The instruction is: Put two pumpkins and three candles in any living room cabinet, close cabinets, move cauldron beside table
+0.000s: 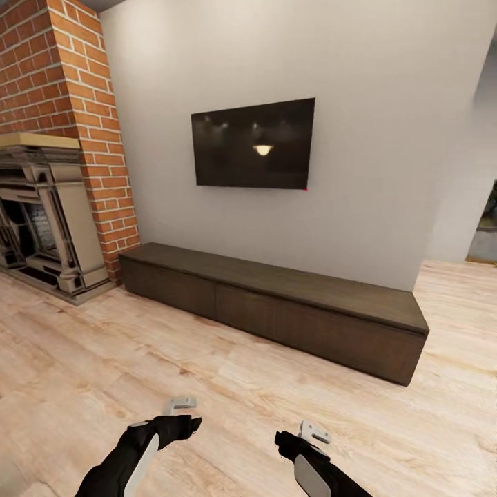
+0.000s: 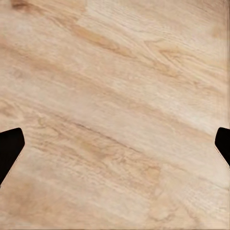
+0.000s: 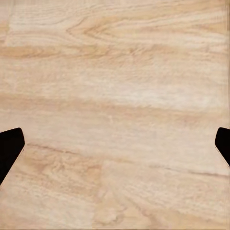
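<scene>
While both arms hang low over the floor (image 1: 228, 386), the cabinet (image 1: 276, 310) stands well beyond the left pincer (image 1: 181, 404) and right pincer (image 1: 314, 432), drawers shut. Both pincers are spread wide, grasping nothing. Each arm is cut off at the head view's lower edge.

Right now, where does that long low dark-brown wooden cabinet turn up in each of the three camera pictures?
Head view: the long low dark-brown wooden cabinet runs along the grey wall under the black screen, from left of middle to the right, drawers shut.
Left wrist view: not in it.
Right wrist view: not in it.
Shared landmark: the pale wood plank floor.
</scene>
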{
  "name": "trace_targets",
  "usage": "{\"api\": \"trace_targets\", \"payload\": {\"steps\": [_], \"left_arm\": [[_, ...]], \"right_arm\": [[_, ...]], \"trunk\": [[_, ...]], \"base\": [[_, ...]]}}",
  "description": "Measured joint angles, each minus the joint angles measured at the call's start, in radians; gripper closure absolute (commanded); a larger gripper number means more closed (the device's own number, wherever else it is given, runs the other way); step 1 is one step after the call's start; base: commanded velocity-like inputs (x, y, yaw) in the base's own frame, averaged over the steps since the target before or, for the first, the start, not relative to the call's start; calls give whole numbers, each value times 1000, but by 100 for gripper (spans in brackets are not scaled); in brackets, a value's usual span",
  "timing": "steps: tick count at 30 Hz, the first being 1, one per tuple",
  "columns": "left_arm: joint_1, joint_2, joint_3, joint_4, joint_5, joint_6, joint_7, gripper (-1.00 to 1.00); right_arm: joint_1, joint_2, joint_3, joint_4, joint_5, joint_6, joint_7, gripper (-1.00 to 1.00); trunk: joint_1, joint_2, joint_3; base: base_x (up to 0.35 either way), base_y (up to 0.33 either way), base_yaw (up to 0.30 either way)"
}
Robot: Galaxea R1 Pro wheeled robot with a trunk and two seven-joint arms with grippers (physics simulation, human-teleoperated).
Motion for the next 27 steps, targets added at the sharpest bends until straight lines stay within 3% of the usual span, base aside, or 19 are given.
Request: {"api": "trace_targets", "payload": {"steps": [13,27], "left_arm": [[0,0,0,0,0,0,-1,-100],[0,1,1,0,-3,0,-2,-100]], "right_arm": [[0,0,0,1,-14,-1,1,-100],[0,0,0,2,-14,-1,2,-100]], "trunk": [[0,0,0],[0,0,0]], "base": [[277,215,-278],[144,301,-278]]}}
